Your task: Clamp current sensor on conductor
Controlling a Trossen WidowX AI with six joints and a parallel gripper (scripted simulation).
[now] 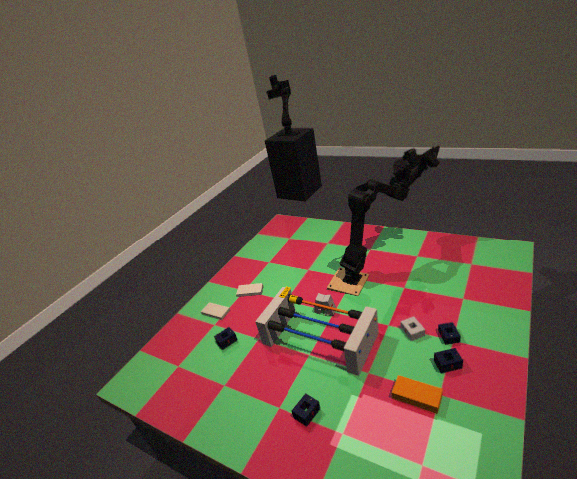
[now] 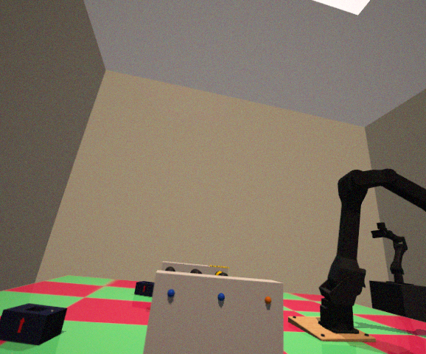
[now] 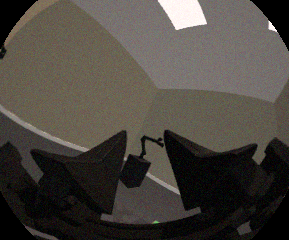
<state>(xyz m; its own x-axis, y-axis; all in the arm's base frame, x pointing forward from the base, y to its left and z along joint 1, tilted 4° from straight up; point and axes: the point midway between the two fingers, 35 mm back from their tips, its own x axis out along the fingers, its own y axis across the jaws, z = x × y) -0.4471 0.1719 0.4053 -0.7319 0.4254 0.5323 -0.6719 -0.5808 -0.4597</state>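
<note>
1. Tbl top (image 1: 253, 371) (image 2: 102, 310) is showing a red/grn checker pattern.
2. Two wires (image 1: 306, 334) are showing blue; third wire (image 1: 324, 306) is showing orange, w/ blk sleeves (image 1: 339, 344) at the ends.
3. End plates (image 1: 356, 350) (image 2: 215, 320) are looking lt gry; tag (image 1: 285, 292) (image 2: 218, 266) is showing yel w/ dk marks.
4. Sq. blocks (image 1: 448, 360) (image 2: 30, 324) are looking dk navy, a red arrow (image 2: 21, 325) marking one.
5. Slab (image 1: 416, 393) is showing orange.
6. Arm (image 1: 357, 224) (image 2: 348, 228) is looking blk, its base plate (image 1: 337, 286) (image 2: 308, 328) tan.
7. Wall (image 1: 98, 103) (image 2: 213, 183) is showing beige.
</note>
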